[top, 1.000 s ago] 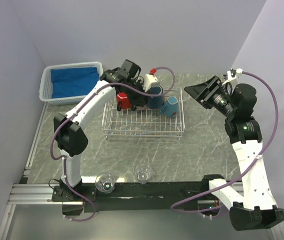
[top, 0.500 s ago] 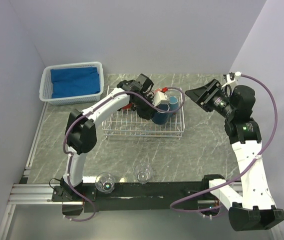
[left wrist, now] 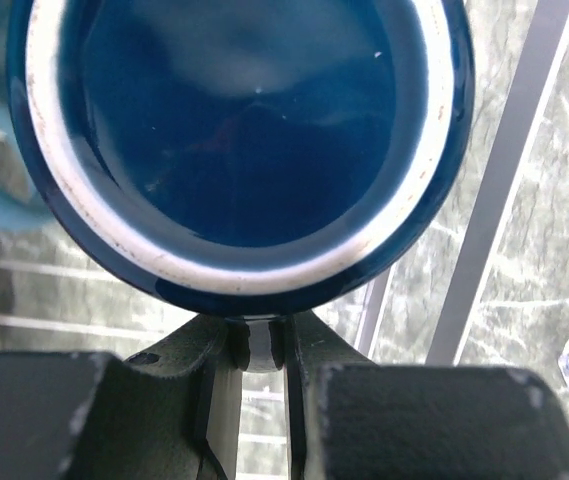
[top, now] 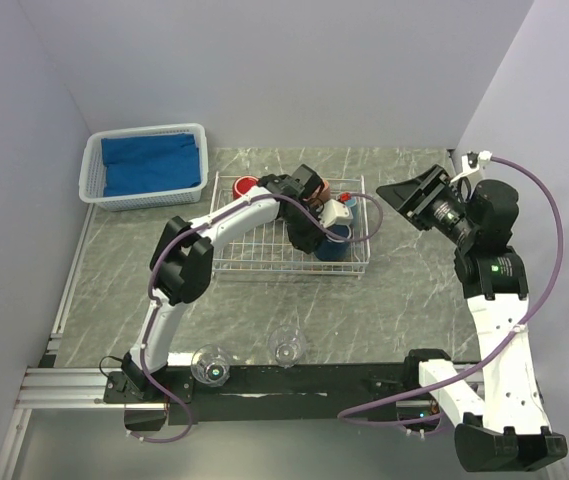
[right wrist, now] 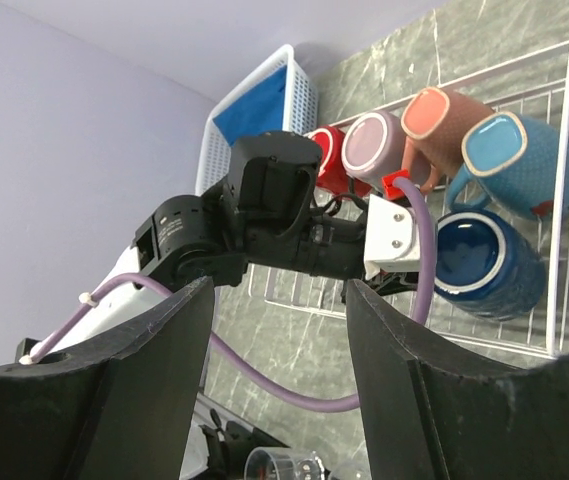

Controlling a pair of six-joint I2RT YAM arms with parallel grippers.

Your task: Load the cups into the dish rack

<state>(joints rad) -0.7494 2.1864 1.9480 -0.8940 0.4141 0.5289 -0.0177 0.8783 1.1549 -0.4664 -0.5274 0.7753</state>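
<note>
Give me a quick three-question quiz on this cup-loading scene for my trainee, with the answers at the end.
1. True or false: the right gripper is shut on a mug.
2. Which cup is the left gripper shut on? A) red mug B) navy mug C) light-blue mug
3. How many clear glasses stand on the table outside the dish rack?
Key: 1 false, it is open and holds nothing. 2 B, gripped by its handle. 3 two.

Glossy glazed navy mug, white coated-wire dish rack, veined stone-look matt table, soft blue cloth.
</note>
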